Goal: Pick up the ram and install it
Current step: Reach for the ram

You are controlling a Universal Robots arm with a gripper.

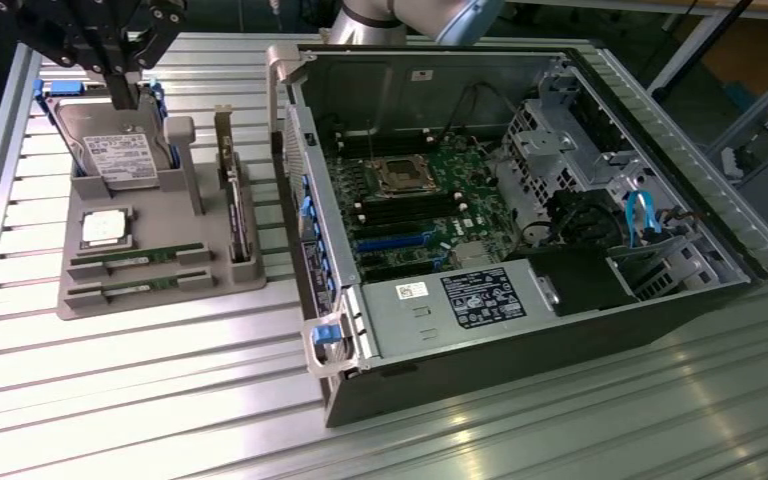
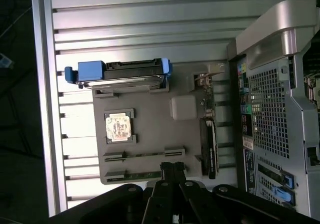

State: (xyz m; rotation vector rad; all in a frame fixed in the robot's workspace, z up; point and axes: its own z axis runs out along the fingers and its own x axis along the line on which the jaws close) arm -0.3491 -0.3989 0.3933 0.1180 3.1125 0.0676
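Exterior view first: I saw the gripper (image 1: 124, 92) hanging over the far end of the grey holder (image 1: 171, 225), above the upright hard drive (image 1: 117, 150). Its fingers were pressed together and carried nothing. The ram (image 1: 137, 258) lay in a slot at the holder's near end, with a second stick (image 1: 141, 286) in the slot just beside it, both well apart from the gripper. The holder sat on a ribbed aluminium table (image 1: 117, 400) that threw back bright glare, and the open computer case (image 1: 518, 365) stood on the exterior view's right. Beyond the table's edge I made out dark floor and a metal frame (image 1: 687, 52).

Wrist view next: the closed fingertips (image 2: 167, 171) showed against the holder (image 2: 155, 129). The ram (image 2: 142, 155) sat in its slot near the processor (image 2: 119, 127), and the table's slats (image 2: 150, 28) ended at a dark surround.
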